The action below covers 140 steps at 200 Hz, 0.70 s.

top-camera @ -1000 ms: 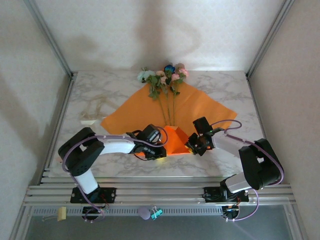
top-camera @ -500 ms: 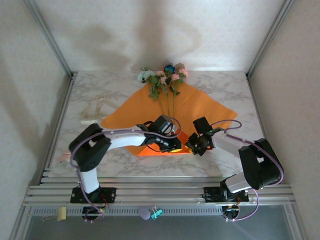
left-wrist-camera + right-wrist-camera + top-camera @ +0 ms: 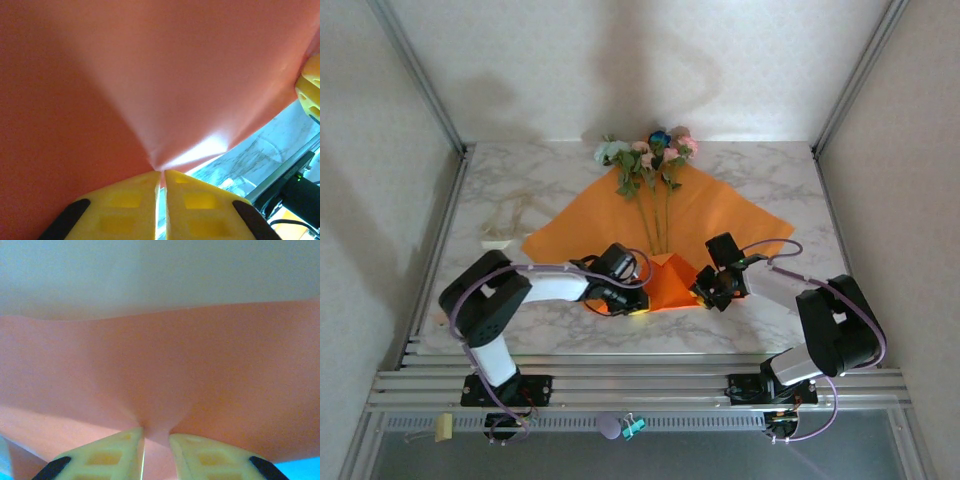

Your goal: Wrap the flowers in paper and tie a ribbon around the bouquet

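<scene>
Orange paper (image 3: 720, 215) lies mid-frame on the marble desk (image 3: 775, 170), its lower corner folded up over the stems (image 3: 666, 215). The flowers (image 3: 655, 150) run top to bottom, blooms toward the upper edge. The left hand (image 3: 162, 174) and the right hand (image 3: 156, 432) each pinch that fold, closed tight on it. The ribbon (image 3: 508, 222) lies at left.

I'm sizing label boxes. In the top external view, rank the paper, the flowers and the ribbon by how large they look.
1. paper, clearly largest.
2. flowers, stems included.
3. ribbon, faint on the marble, so second versus third is unsure.
</scene>
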Available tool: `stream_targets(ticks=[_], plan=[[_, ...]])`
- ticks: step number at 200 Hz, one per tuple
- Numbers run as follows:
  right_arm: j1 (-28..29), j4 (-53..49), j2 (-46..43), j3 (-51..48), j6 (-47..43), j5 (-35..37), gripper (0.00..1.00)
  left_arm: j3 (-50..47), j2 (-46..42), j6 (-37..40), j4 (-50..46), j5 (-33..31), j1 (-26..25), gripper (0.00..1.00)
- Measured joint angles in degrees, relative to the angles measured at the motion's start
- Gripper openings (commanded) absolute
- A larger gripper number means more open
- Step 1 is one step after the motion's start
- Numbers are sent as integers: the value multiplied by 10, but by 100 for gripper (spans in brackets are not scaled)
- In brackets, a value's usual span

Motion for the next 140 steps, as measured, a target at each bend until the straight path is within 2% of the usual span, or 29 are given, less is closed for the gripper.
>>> stream_targets(ticks=[40,62,81,95,113,140], plan=[[-3,-1,1,1,-1,-4,26,-80,-70,25,-5,-3,28,12],[-3,0,1,5,-5,-7,42,-105,-90,40,-5,8,57,12],[-1,-7,-16,10,-20,1,57,-105,-89,43,-4,16,61,12],[-1,-46,-62,9,-30,28,63,-105,-89,45,-4,17,61,12],[-1,-77,-163,-2,-32,48,64,-105,-88,47,-4,19,62,11],[-1,-38,-306,-93,0,41,62,-105,-87,49,-4,21,63,11]])
